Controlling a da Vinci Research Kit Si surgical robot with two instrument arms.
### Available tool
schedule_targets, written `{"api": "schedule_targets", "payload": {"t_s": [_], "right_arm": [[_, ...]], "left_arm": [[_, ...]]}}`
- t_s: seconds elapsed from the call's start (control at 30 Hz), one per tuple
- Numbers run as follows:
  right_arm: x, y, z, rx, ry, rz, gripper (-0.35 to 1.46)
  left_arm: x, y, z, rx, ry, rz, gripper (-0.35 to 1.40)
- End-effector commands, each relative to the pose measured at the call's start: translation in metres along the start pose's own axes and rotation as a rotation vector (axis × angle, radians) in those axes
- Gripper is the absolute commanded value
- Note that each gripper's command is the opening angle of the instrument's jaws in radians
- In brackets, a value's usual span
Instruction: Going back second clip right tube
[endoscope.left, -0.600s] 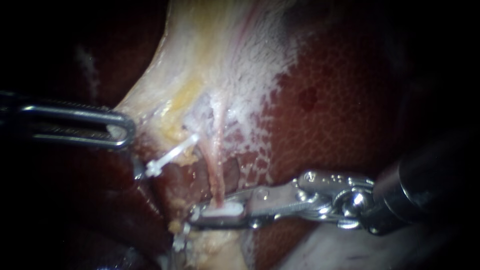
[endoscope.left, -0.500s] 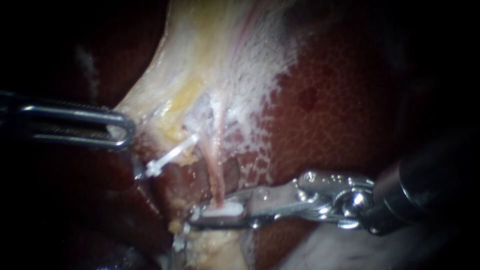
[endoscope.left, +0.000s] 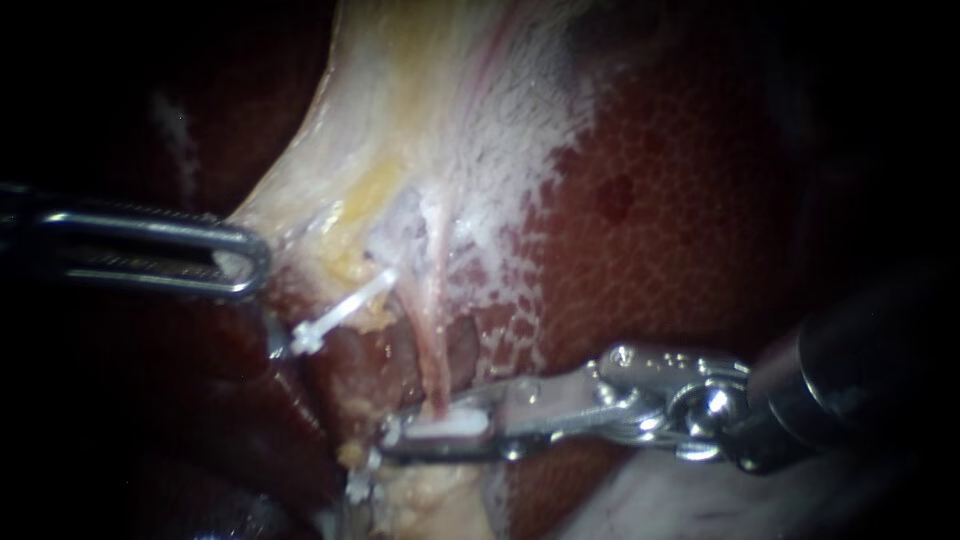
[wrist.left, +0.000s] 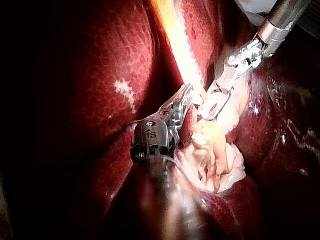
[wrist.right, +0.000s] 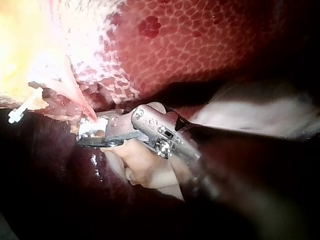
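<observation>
The left instrument's end effector (endoscope.left: 240, 262), a slim looped steel pair, is clamped on the edge of the pale yellow-white gallbladder tissue (endoscope.left: 400, 120), which stretches upward from it. The right instrument's end effector (endoscope.left: 400, 432), a long flat steel pair on a hinged wrist, is closed on a small white plastic clip (endoscope.left: 448, 424). This clip sits at the lower end of the thin pink tube (endoscope.left: 432, 340), which runs down from the pale tissue and passes between the 2 steel halves. To the left of that tube, a 2nd slim white clip (endoscope.left: 335, 318) lies obliquely, apart from both instruments. The mottled dark red liver (endoscope.left: 680, 220) fills the area behind and to the right.
</observation>
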Motion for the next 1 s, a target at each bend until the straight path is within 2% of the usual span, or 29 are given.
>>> {"api": "schedule_targets", "payload": {"t_s": [0.03, 0.13, 0.33, 0.5, 0.63, 1.0], "right_arm": [[0.0, 0.0001, 0.0, -0.007, 0.004, -0.023, 0.43], [0.0001, 0.0002, 0.0002, -0.049, 0.028, -0.073, 0.51], [0.0002, 0.0003, 0.0006, -0.094, 0.046, -0.158, 0.59], [0.0002, 0.0004, 0.0006, -0.097, 0.045, -0.228, 0.6], [0.0001, 0.0004, 0.0004, -0.097, 0.044, -0.241, 0.6], [-0.0013, 0.0007, -0.0037, -0.135, 0.058, -0.296, 0.6]], "left_arm": [[0.0, 0.0, 0.0001, -0.001, 0.0, 0.0, -0.35], [0.0, 0.0, 0.0001, -0.001, 0.0, 0.0, -0.35], [0.0001, -0.0001, 0.0001, -0.001, 0.0, 0.0, -0.35], [0.0001, -0.0001, 0.0, -0.001, 0.0, 0.0, -0.35], [0.0001, -0.0001, 0.0, -0.001, 0.0, 0.0, -0.35], [0.0001, 0.0, -0.0001, -0.001, 0.0, 0.001, -0.35]]}}
